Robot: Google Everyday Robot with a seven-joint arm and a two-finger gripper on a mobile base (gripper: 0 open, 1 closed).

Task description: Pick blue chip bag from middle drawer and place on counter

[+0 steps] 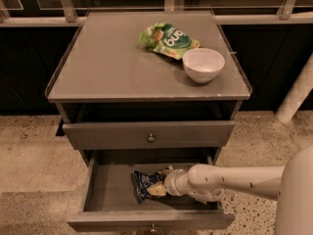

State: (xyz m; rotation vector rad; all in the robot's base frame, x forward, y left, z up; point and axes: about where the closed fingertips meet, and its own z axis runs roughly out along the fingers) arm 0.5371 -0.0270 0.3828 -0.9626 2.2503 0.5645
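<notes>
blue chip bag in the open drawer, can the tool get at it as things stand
Probably yes: the tool is down inside the open middle drawer, right against the blue chip bag, with nothing lying between them.

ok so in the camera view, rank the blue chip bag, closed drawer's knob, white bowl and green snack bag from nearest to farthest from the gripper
The gripper is down in the open middle drawer.
1. blue chip bag: right at it, just to its left in the image.
2. knob: on the closed drawer above.
3. white bowl: front right of the counter.
4. green snack bag: behind the bowl, towards the back.
</notes>
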